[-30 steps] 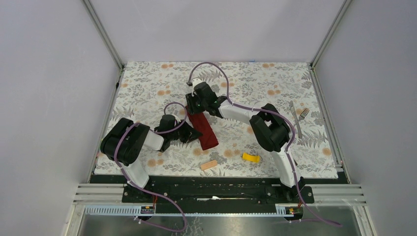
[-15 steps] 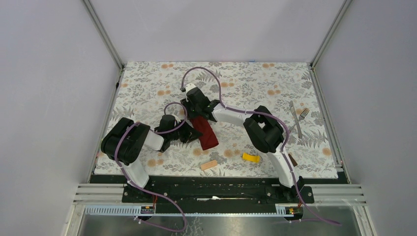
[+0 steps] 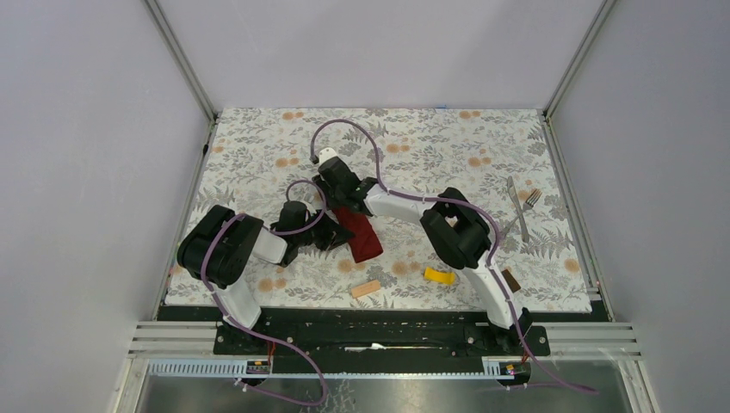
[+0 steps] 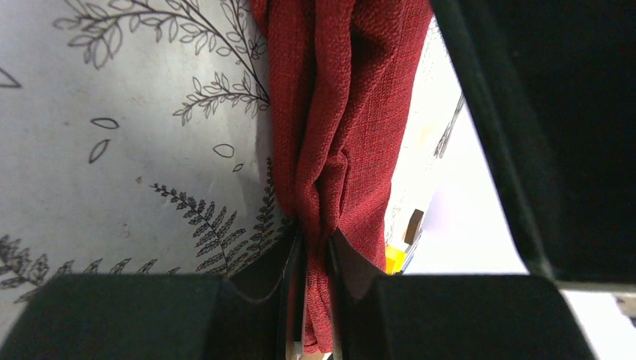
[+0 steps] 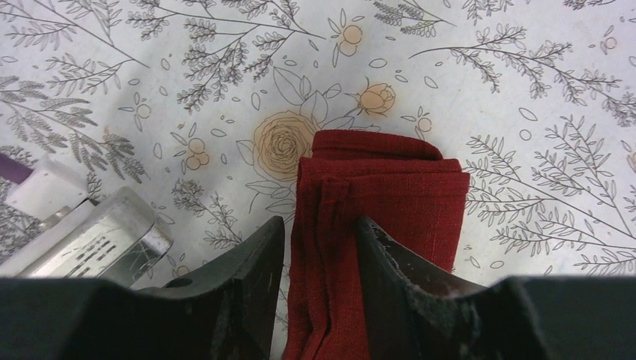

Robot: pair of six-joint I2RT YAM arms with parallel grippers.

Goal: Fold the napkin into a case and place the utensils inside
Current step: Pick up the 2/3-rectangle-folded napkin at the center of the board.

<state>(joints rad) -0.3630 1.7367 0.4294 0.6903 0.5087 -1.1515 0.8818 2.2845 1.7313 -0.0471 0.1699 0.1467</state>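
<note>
**Top view.** Against the 2 earlier frames, the right arm (image 3: 405, 202) has swung leftward. Its wrist now sits further left over the far end of the napkin (image 3: 366, 239), so less of that end shows. A brown block (image 3: 511, 280), hidden 1 s ago, is exposed beside the arm's lower link. The left arm (image 3: 228, 249) is unchanged, folded low with its forearm pointing right.

The napkin is a narrow folded red strip at mid-table on the floral cloth (image 3: 258, 146), running diagonally between the 2 grippers. The right arm reaches forward and left, elbow raised above the table.

**Left wrist view.** The left gripper (image 4: 315, 251) is clenched on a bunched fold of the strip.

**Right wrist view.** The right gripper (image 5: 319, 232) straddles the gathered left-hand layers at the rounded far end. The remaining width lies flat outside the right finger.

The knife (image 3: 515, 196) and fork (image 3: 532, 199) lie together near the right edge, well apart from the napkin. A tan block (image 3: 368, 288) and a yellow block (image 3: 440, 276) lie near the front edge.
</note>
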